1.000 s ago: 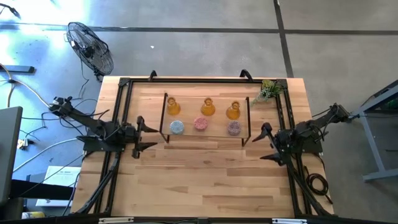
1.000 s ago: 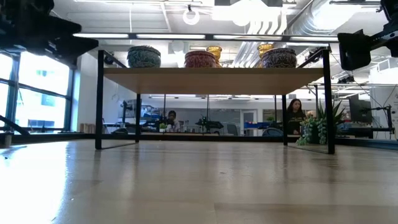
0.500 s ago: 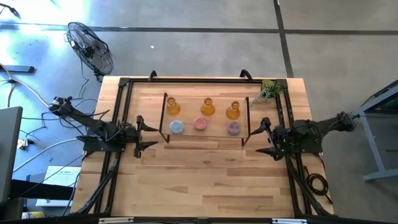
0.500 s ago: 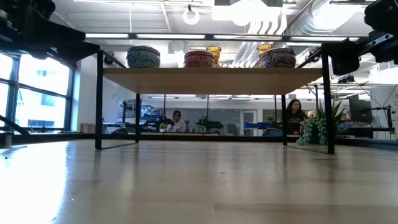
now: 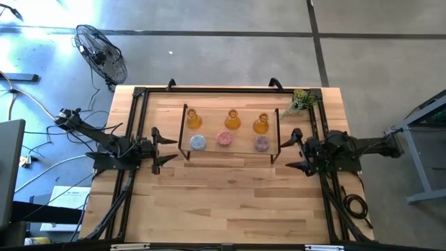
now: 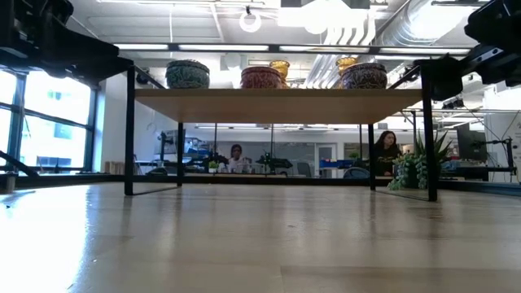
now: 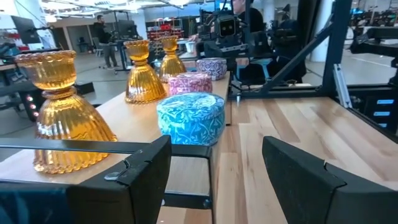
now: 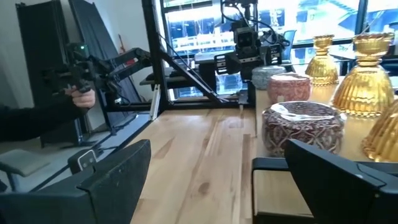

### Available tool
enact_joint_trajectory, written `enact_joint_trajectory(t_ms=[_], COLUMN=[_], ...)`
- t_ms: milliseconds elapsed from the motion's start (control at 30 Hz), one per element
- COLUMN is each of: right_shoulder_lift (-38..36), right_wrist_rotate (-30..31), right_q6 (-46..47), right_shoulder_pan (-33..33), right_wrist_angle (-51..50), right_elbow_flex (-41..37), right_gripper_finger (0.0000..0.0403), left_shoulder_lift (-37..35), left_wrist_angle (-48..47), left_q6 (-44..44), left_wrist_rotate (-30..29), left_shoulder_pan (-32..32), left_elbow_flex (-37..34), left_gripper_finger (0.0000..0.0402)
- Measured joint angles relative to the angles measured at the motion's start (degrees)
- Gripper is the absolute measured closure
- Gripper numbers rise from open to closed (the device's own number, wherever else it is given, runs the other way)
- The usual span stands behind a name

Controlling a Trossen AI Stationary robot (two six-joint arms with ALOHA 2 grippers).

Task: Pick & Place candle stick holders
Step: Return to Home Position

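1. Left wrist view: the left fingers (image 7: 127, 177) are spread wide and empty. The blue candle stick holder (image 7: 190, 118) stands on the shelf (image 7: 134, 121) just ahead, between them.
2. Right wrist view: the right fingers (image 8: 115, 177) gape wide and empty, with the purple candle stick holder (image 8: 303, 126) ahead.
3. High view: both arms are held well above the desk (image 5: 230, 202), pointing inward at the shelf ends. Three amber candle stick holders (image 5: 232, 120) line its far side.

Left pincer (image 5: 167, 150) and right pincer (image 5: 286, 154), both agape and empty, level, inward-facing, well apart.
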Motion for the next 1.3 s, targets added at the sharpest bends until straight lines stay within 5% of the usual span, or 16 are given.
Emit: enact_joint_trajectory(t_ms=[567,1300], right_shoulder_lift=[0.09,0.04], right_wrist_rotate=[-2.47,3.39], right_q6=[-2.81,2.40], right_shoulder_pan=[-6.63,-6.57], right_wrist_angle=[0.07,0.56], right_elbow_flex=[0.04,-0.02], right_gripper_finger=[0.0036,0.0037], left_shoulder_lift=[0.00,0.02], left_wrist_angle=[-1.02,-2.47], left_q6=[-1.23,-1.84], left_wrist_rotate=[-0.20,-0.32], left_shoulder_pan=[-0.02,-0.02], left_elbow_flex=[-0.04,1.10], left_gripper_finger=[0.0154,0.0154])
